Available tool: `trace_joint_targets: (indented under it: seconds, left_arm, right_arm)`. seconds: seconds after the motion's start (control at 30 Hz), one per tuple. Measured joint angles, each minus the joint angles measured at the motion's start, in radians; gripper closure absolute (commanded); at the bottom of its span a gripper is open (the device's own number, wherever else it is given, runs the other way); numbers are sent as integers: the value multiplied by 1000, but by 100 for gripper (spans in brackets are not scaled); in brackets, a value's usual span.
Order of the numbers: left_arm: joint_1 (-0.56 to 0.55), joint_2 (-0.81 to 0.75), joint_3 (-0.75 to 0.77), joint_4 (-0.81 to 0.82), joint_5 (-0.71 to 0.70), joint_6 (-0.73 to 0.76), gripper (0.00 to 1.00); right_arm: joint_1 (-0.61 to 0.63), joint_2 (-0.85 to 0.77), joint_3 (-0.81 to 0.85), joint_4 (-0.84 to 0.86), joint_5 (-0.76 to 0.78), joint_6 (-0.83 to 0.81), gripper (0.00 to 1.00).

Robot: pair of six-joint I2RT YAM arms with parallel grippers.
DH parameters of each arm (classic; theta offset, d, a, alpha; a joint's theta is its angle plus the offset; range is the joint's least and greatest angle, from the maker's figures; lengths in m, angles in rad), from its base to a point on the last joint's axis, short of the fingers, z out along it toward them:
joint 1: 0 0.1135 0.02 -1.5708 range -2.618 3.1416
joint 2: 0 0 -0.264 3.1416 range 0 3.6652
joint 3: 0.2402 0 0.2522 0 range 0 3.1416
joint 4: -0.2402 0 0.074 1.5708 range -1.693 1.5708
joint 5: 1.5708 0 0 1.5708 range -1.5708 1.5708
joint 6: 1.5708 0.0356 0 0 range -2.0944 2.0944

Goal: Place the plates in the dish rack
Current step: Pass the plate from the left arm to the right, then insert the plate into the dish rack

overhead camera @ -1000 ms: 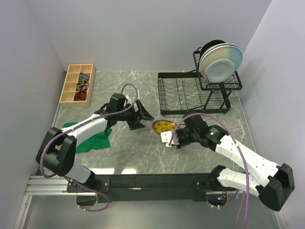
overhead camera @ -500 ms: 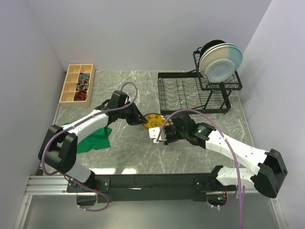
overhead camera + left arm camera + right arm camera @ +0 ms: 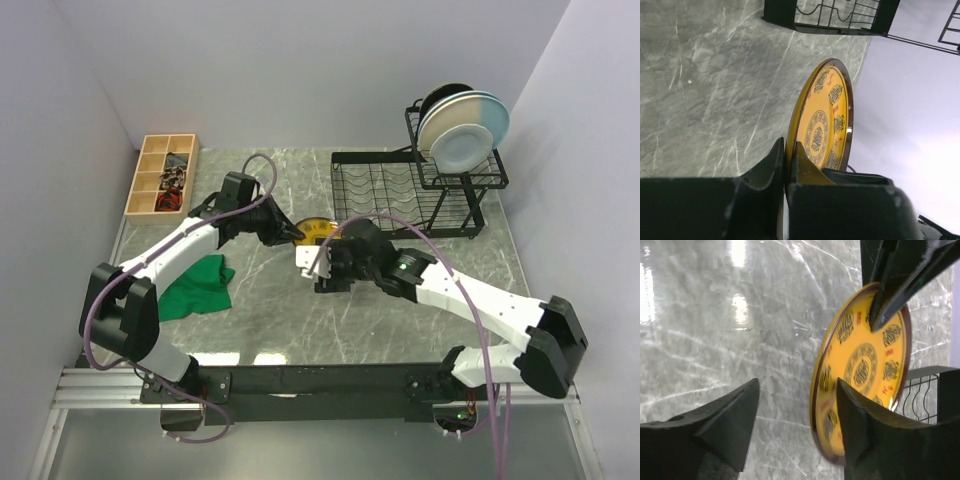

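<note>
Top view: left tool (image 3: 292,233) pinches round yellow patterned plate (image 3: 316,229), plate up on edge over grey marble table (image 3: 260,330), near black wire dish rack (image 3: 400,200). Rack's top basket (image 3: 460,170) holds standing pale plates (image 3: 462,128). Wooden box (image 3: 150,185) holds small dark bits (image 3: 175,180).
Left wrist: left tool (image 3: 788,152) closed tight on plate rim.
Right wrist: right tool (image 3: 797,390) fingers wide apart, plate beside one finger.

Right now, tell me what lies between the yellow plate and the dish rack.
Only bare marble tabletop lies between the yellow plate and the dish rack. The left wrist view shows that stretch most clearly.
</note>
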Motion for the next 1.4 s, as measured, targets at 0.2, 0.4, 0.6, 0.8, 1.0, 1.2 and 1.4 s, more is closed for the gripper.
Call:
trace_joint_targets:
  seconds: [0.2, 0.4, 0.6, 0.8, 1.0, 1.2, 1.4]
  left_arm:
    - [2, 0, 34, -64, -6, 5, 99]
    - [17, 13, 47, -153, -37, -33, 72]
    - [22, -5, 55, -108, -53, 0, 24]
    - [87, -152, 58, -29, -116, 56, 8]
    - [135, -363, 40, 72, -281, 177, 1]
    - [137, -520, -67, 172, -393, 257, 1]
    - [142, -517, -129, 180, -416, 274, 1]
  right_arm:
    - [13, 74, 66, 2, 64, 28, 64]
    - [27, 71, 68, 10, 103, -30, 100]
    - [28, 72, 79, -34, 88, 21, 100]
    - [13, 10, 108, -120, 13, 93, 100]
    - [-152, -100, 256, -180, -91, 301, 100]
    - [-271, -222, 315, -59, 80, 674, 100]
    - [-298, -322, 365, -60, 236, 1057, 100]
